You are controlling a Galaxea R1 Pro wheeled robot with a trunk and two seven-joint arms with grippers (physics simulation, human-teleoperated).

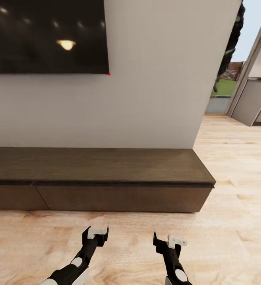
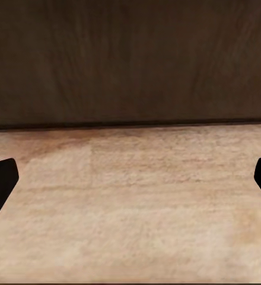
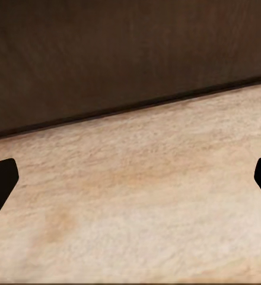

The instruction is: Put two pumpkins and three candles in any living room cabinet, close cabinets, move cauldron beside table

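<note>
The long, low dark brown cabinet [image 1: 98, 166] runs along the white wall straight ahead, its flat top bare and its drawer fronts [image 1: 118, 198] shut flush. My left gripper [image 1: 96, 233] and right gripper [image 1: 168, 240] hover low over the plank floor, a short way in front of the cabinet. Both are open and hold nothing. In the left wrist view the cabinet front [image 2: 130, 59] stands beyond the floor, with a dark fingertip [image 2: 0, 184] at the frame edge. The right wrist view shows the same front [image 3: 107, 53] at a slant. Pumpkins, candles, cauldron and table are out of view.
A black wall TV [image 1: 47, 35] hangs above the cabinet. The light wood floor [image 1: 241, 178] stretches right past the cabinet's end toward a doorway [image 1: 225, 79] with greenery outside and a grey unit [image 1: 253, 99] beyond.
</note>
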